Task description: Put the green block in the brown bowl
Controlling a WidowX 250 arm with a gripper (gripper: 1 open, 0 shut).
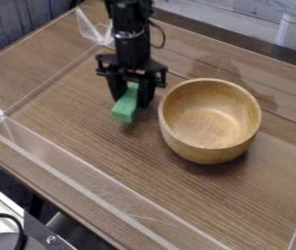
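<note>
Green block point(128, 103) is clamped between the two black fingers point(117, 85) of the arm's end tool point(133, 90), which points straight down from the dark arm point(128, 29) above it. The fingers stand partly closed, one on each side of the block's upper half, and the lower end of the block projects below the fingertips. The block hangs with a slight tilt, its bottom end toward the near left. Whether that end touches the wood below or hangs just above it cannot be told from this view. The block is outside the brown bowl point(210, 119), just beside its left rim, with a narrow strip of wood showing between the two. The bowl sits upright on the tabletop point(72, 88), to the right of the end tool, and its hollow shows only bare, grained wood. The tabletop is dark brown, with plank lines running from the far left to the near right. A transparent wall point(124, 200) borders the work area along the near edge and continues around the left and right sides. A black cable point(94, 31) runs beside the arm at the far side of the scene.
</note>
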